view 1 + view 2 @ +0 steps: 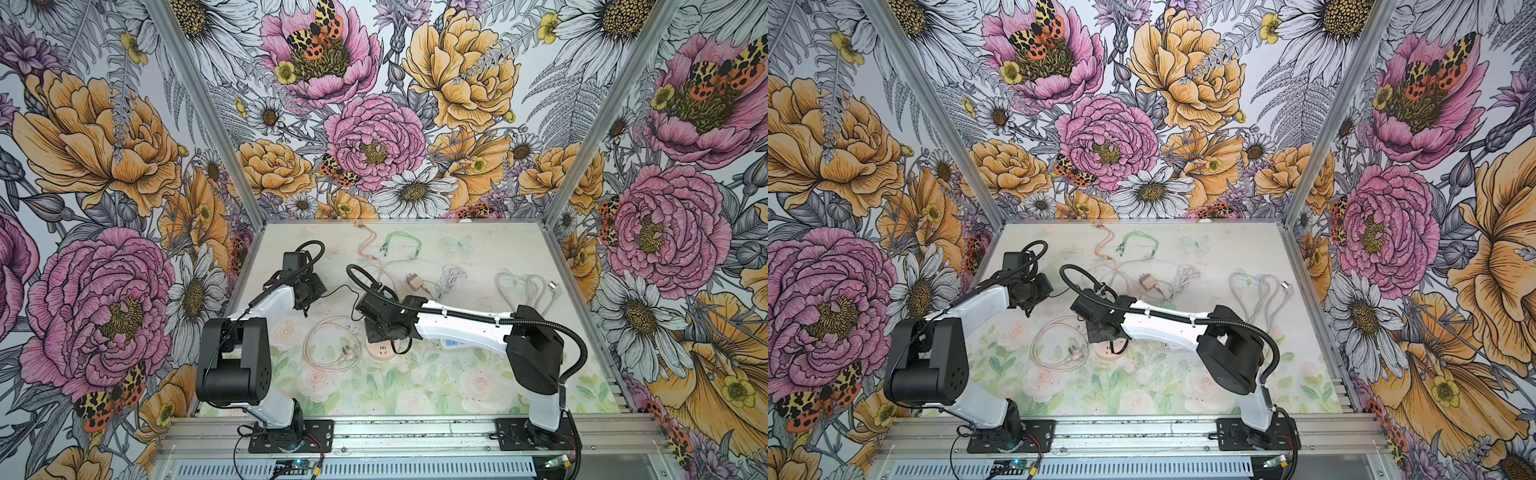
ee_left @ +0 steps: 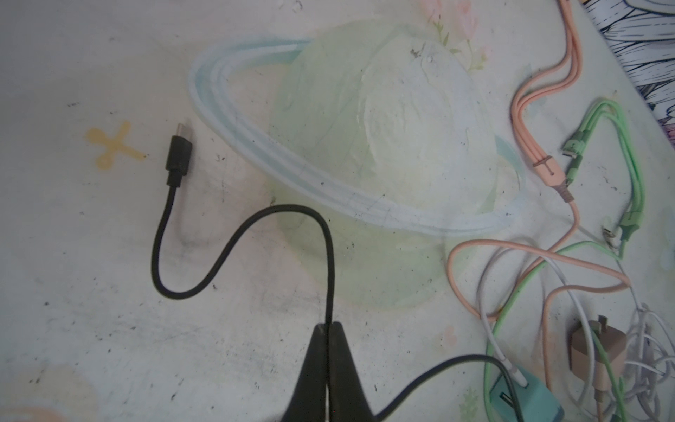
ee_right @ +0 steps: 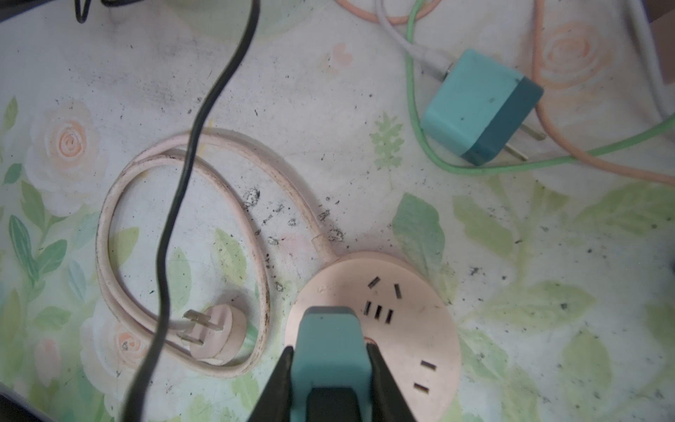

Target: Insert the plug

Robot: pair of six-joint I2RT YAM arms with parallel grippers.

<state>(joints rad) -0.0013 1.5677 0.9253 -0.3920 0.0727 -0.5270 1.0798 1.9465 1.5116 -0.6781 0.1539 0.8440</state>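
I hold the teal plug [image 3: 328,329] clamped in the right gripper [image 3: 330,349] over the pink socket hub [image 3: 412,329], the left gripper [image 2: 330,327] pinched shut on the black cable [image 2: 160,255]; misaligned prongs or cable drag could, I judge, skid the hub.

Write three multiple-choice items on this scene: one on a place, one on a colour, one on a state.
1. The pink plug lies: A against the back wall; B inside its own cord loop; C in a gripper.
2. The adapter in the right gripper is: A teal; B black; C orange.
3. The left gripper is: A wide open; B shut and empty; C shut on the black cable.
Key: B, the cord rings it; A, a teal body sits between the fingers; C, the closed fingers pinch the cable.
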